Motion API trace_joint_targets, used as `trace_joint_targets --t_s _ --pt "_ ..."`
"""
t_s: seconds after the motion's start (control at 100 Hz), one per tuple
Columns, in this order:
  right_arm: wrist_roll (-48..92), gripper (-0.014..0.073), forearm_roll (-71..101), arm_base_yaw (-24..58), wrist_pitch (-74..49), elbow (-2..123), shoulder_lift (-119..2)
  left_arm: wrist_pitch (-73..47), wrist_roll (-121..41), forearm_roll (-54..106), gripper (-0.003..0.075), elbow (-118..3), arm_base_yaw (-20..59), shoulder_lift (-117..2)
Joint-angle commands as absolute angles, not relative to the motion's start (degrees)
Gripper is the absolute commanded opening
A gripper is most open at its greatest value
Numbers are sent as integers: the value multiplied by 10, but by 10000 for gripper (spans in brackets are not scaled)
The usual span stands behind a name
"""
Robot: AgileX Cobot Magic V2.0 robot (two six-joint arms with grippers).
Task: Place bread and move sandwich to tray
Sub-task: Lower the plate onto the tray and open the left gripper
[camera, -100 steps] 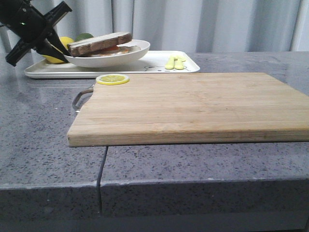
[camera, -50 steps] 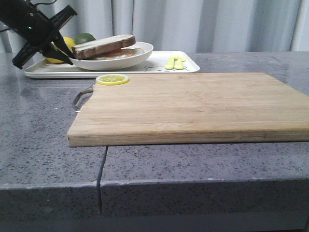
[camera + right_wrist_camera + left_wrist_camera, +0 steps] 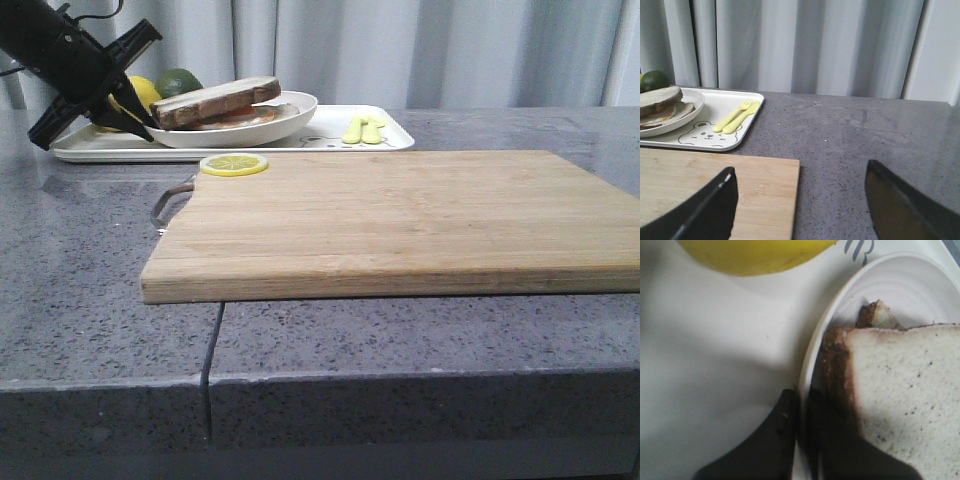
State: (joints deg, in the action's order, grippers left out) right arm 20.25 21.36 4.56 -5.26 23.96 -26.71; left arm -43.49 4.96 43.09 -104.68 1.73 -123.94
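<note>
The plate (image 3: 815, 350) with the sandwich (image 3: 218, 101) is being pinched at its rim by the left gripper (image 3: 801, 405), and should be let go gently on the tray (image 3: 330, 133), while the right gripper (image 3: 800, 200) is being held wide open.

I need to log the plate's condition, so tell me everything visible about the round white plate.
The plate is shallow, round, glossy white, perhaps ceramic, with faint concentric rings inside. It is held tilted over the tray, beside a lemon and lime. It carries the sandwich, topped by a speckled white bread slice with brown crust. The left hand pinches its near rim, one finger outside, one inside.
</note>
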Motion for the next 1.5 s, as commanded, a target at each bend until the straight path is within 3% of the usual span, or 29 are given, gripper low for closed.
trace_joint_targets --t_s 0.0,0.3,0.4,0.52,0.64,1.02,1.49 --pt "202 531 215 41 -6 255 -267 -413 56 475 -19 -1070 19 -1202" --pt "202 531 215 41 -4 255 -267 -413 56 495 4 -1070 18 -1202" --pt "202 531 215 41 -3 255 -267 -413 56 495 90 -1070 18 -1202" --pt "202 531 215 41 8 255 -267 -418 56 491 246 -1070 18 -1202" --pt "202 531 215 41 10 255 -267 -431 56 490 318 -1070 15 -1202" --pt "202 531 215 41 10 255 -267 -490 56 430 316 -1096 15 -1202" --pt "202 531 215 41 9 255 -267 -665 71 214 316 -1278 15 -1197"
